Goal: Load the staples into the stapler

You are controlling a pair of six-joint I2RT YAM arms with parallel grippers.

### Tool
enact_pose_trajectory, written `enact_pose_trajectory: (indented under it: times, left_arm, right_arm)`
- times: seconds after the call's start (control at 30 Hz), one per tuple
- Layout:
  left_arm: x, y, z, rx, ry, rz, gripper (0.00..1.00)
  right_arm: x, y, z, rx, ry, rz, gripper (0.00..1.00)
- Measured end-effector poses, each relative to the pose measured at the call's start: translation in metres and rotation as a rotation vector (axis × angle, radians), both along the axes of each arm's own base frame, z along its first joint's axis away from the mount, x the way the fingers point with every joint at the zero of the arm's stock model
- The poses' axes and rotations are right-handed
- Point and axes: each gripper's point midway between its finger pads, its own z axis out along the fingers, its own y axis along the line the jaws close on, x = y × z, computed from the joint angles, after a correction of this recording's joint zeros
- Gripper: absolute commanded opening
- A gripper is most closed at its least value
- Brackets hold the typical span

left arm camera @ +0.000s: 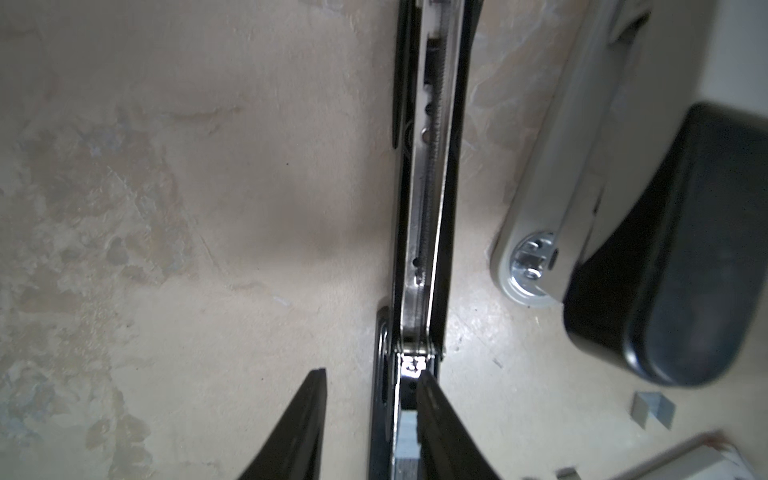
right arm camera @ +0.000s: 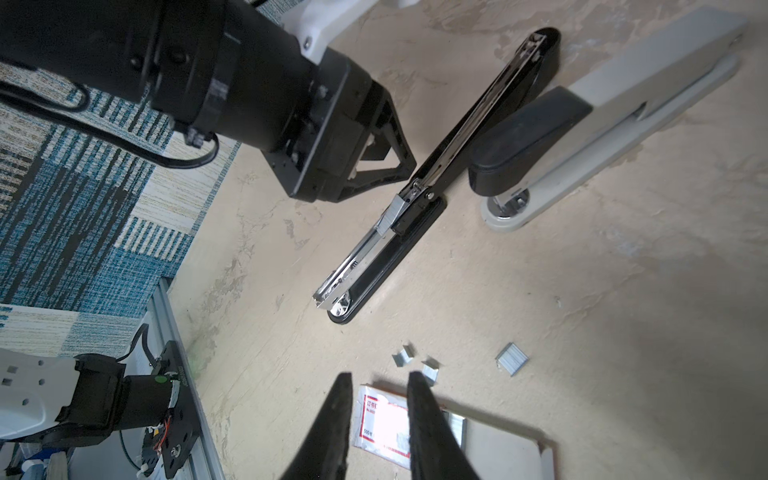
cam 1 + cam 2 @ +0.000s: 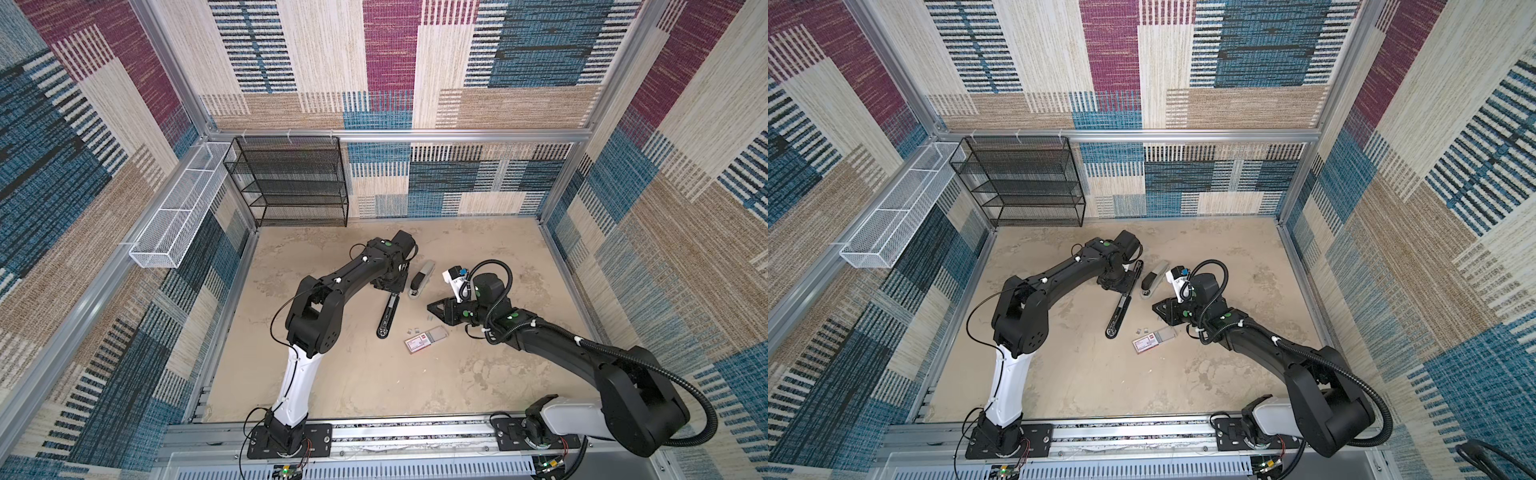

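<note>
Right wrist view: the right gripper [image 2: 378,376] hangs above the staple box [image 2: 386,419]. Its two black fingers are apart with nothing between them, and the box shows through the gap. The box is small, flat, red and white, and lies on the beige table [image 2: 582,311]. Its label carries red Chinese characters and a "500" lower down; glare washes out the rest. The grey inner tray [image 2: 498,453] is slid partway out of the box. Near the box, three short silvery strips of staples [image 2: 512,358] lie loose on the table, two close together and the third a little apart.

The black stapler [image 2: 415,208] lies opened out flat, with its metal magazine channel facing up. A grey block sits in the channel just beside the hinge; whether it is a staple strip or the pusher cannot be told. A grey stapler [image 2: 623,104] with a black grip pad lies just beside it, closed.

In the left wrist view the left gripper [image 1: 372,372] is at the black stapler's hinge with its fingers spread. One finger is over bare table and the other over the channel, and it clamps nothing.

In both top views the box [image 3: 417,343] lies mid-table between the arms, nearer the front rail than either stapler.
</note>
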Motion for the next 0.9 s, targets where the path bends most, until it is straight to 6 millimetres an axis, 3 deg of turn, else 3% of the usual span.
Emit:
enact_pose_trajectory:
  times: [0.2, 0.9]
  left_arm:
    - [0.0, 0.001, -0.006, 0.007, 0.009, 0.0, 0.37]
    - [-0.044, 0.013, -0.021, 0.033, 0.086, -0.028, 0.34]
  right_arm:
    - [0.001, 0.0, -0.001, -0.002, 0.004, 0.0, 0.27]
    - [0.001, 0.0, 0.001, 0.001, -0.002, 0.0, 0.27]
